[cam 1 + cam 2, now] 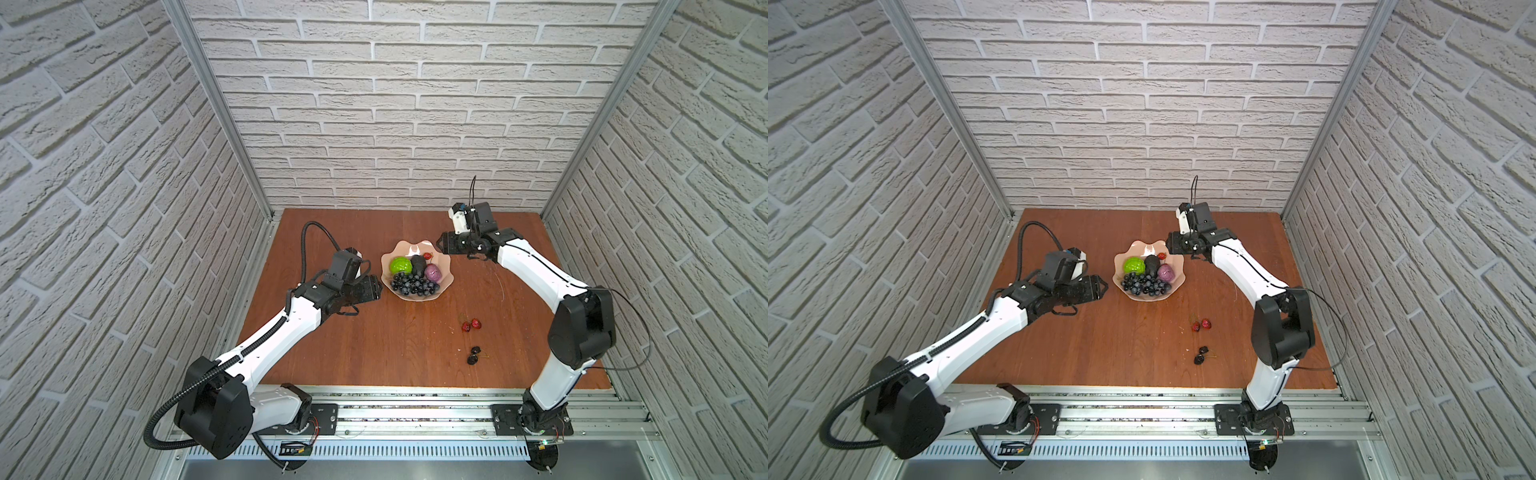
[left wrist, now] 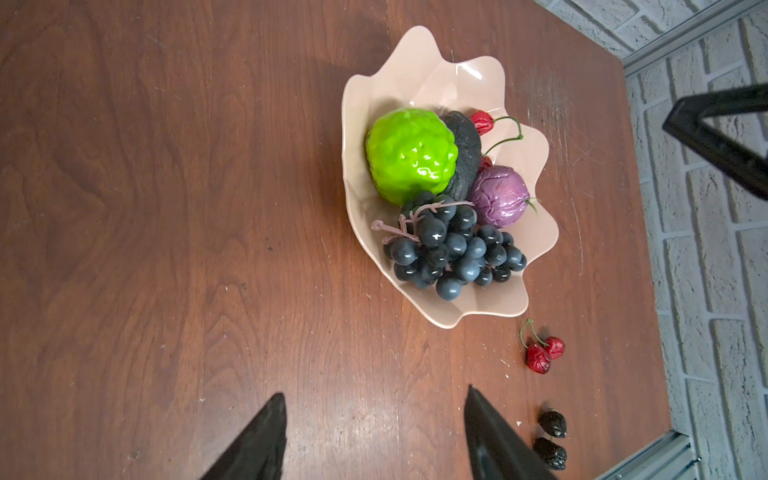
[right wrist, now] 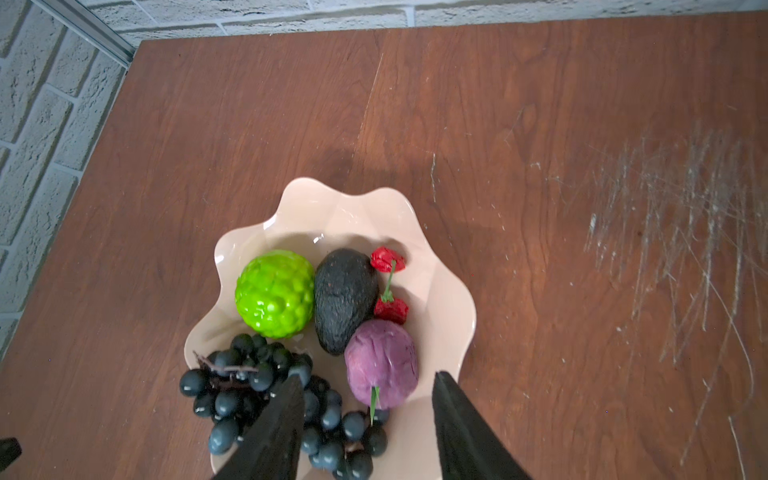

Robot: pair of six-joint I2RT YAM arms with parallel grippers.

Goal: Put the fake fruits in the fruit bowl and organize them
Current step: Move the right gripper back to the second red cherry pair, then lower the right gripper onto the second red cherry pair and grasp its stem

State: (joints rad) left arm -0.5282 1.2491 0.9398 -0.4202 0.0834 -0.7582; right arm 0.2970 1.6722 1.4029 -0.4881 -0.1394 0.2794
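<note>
The pale pink fruit bowl (image 1: pixel 444 274) (image 2: pixel 419 50) (image 3: pixel 332 195) holds a lime-green ball (image 1: pixel 400 265), a black avocado (image 3: pixel 344 299), a purple fruit (image 3: pixel 380 361), a grape bunch (image 2: pixel 453 249) and a pair of red cherries (image 3: pixel 388 259). A second red pair (image 1: pixel 471 324) and two dark cherries (image 1: pixel 473 355) lie on the table in front of the bowl, to its right. My left gripper (image 1: pixel 376 286) (image 2: pixel 376 390) is open and empty just left of the bowl. My right gripper (image 1: pixel 441 246) (image 3: pixel 369 374) hangs open over the bowl's far right rim, holding nothing.
The brown wooden table (image 1: pixel 374 353) is walled by white brick panels at the back and both sides. A metal rail (image 1: pixel 415 411) with both arm bases runs along the front edge. Scratch marks show on the table right of the bowl.
</note>
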